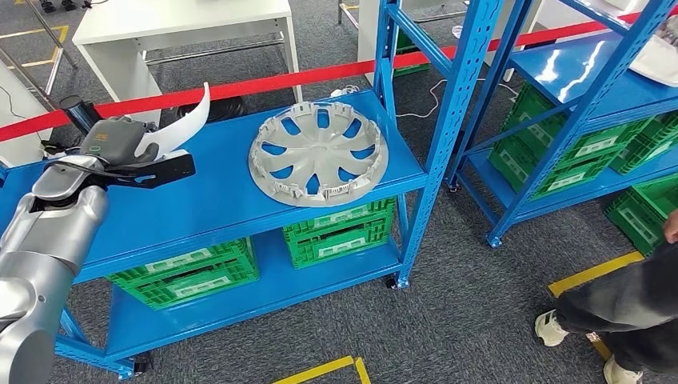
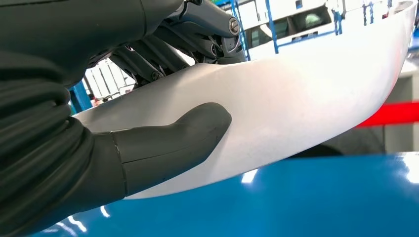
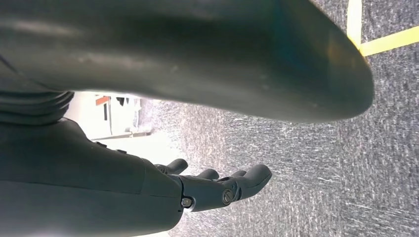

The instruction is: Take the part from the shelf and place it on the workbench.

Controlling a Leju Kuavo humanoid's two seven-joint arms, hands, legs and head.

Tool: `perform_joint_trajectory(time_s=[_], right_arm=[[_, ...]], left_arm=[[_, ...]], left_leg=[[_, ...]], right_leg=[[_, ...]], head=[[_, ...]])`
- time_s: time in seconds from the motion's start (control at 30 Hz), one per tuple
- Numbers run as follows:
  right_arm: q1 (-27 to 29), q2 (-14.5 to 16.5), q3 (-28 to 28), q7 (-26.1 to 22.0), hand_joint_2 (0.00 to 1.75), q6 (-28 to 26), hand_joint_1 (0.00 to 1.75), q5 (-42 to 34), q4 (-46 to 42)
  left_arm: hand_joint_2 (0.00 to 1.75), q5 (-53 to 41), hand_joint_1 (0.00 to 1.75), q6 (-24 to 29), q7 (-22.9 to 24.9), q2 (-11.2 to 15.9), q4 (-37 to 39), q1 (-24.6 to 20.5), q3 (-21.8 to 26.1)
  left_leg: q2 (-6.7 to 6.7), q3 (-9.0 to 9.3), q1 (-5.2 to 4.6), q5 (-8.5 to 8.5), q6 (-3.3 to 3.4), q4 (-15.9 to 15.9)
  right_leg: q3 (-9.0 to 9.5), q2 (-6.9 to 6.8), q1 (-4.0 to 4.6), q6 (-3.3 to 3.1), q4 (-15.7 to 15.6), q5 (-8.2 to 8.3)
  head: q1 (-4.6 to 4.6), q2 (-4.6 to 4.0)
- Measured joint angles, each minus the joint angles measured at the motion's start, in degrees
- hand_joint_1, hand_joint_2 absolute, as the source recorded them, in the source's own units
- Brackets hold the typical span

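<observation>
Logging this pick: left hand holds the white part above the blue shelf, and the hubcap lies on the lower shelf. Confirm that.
Wrong on the hubcap: the head view shows it on the top shelf, above the green crates. The left hand does hold the white part above that shelf.

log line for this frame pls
stage: part lifted off shelf | left hand: holds white curved part above blue shelf | right hand: hangs open | hubcap: on shelf
</observation>
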Motion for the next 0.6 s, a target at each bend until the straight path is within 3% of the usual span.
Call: perform_joint_trajectory(time_s=[0.2, 0.43, 0.6], right_arm=[[0.0, 0.0, -0.3, 0.0, 0.0, 0.0, 0.0, 0.0, 0.0], [0.1, -0.3, -0.5, 0.0, 0.0, 0.1, 0.0, 0.0, 0.0], [0.1, -0.7, -0.6, 0.0, 0.0, 0.1, 0.0, 0.1, 0.0]], left_arm=[[1.75, 9.8, 1.75, -2.4, -8.8, 1.2, -8.4, 3.3, 0.7], [1.75, 27.3, 1.75, -16.5, -18.8, 5.0, -29.8, 15.3, 0.8], [1.75, 34.2, 1.75, -23.3, -23.7, 7.2, -43.3, 22.5, 0.2]], left_leg=[[0.04, -0.01, -0.02, -0.02, 0.02, 0.0], [0.08, -0.01, -0.03, -0.08, 0.05, 0.0], [0.06, -0.02, -0.04, -0.12, 0.11, 0.0]], right_leg=[[0.0, 0.03, -0.02, 0.0, 0.0, -0.01], [-0.04, 0.08, -0.02, 0.01, 0.0, -0.08], [-0.03, 0.05, -0.03, 0.02, 0.0, -0.1]], head=[[0.0, 0.0], [-0.01, 0.0], [-0.02, 0.0]])
